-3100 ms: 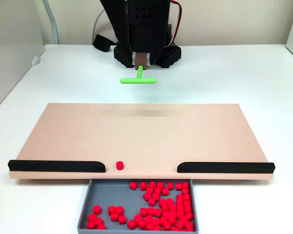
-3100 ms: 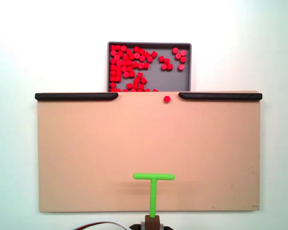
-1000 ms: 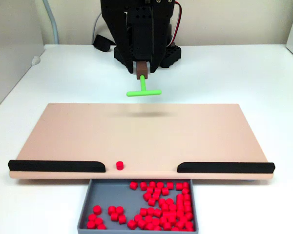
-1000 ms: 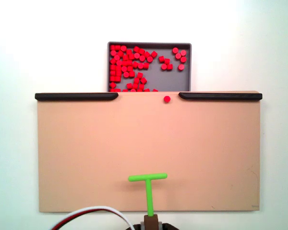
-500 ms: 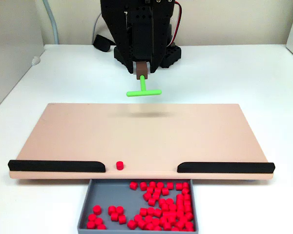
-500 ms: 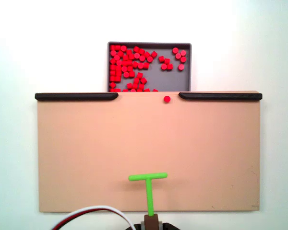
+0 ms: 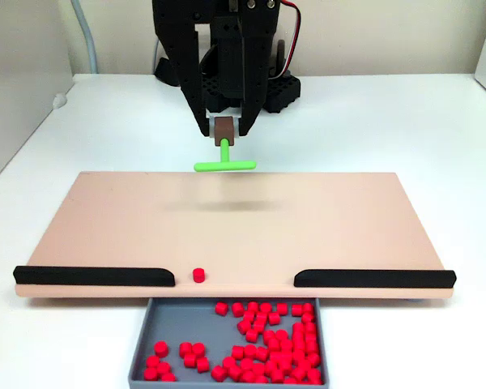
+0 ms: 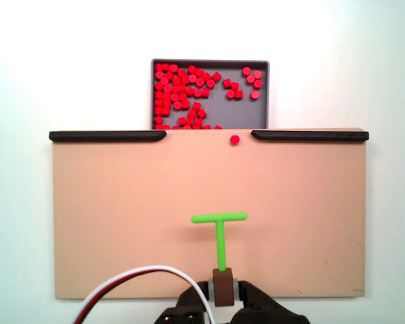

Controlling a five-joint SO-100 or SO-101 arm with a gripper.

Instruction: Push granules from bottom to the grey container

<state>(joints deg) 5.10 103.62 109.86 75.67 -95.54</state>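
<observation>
Fixed views both show my black two-finger gripper (image 7: 223, 130) pinching the green plastic T-shaped pusher (image 8: 219, 229) by its brown block, above the tan board (image 7: 324, 219). One red pellet (image 8: 235, 140) remains between the black strips; the grey tray (image 8: 256, 115) holds the others. Next, I judge: advance, pushing that pellet trayward. White table, pale wall.

Bright, even light — the green tool (image 7: 224, 164) casts a soft blurred shadow on the tan board (image 7: 324, 219) — both views sharp.
</observation>
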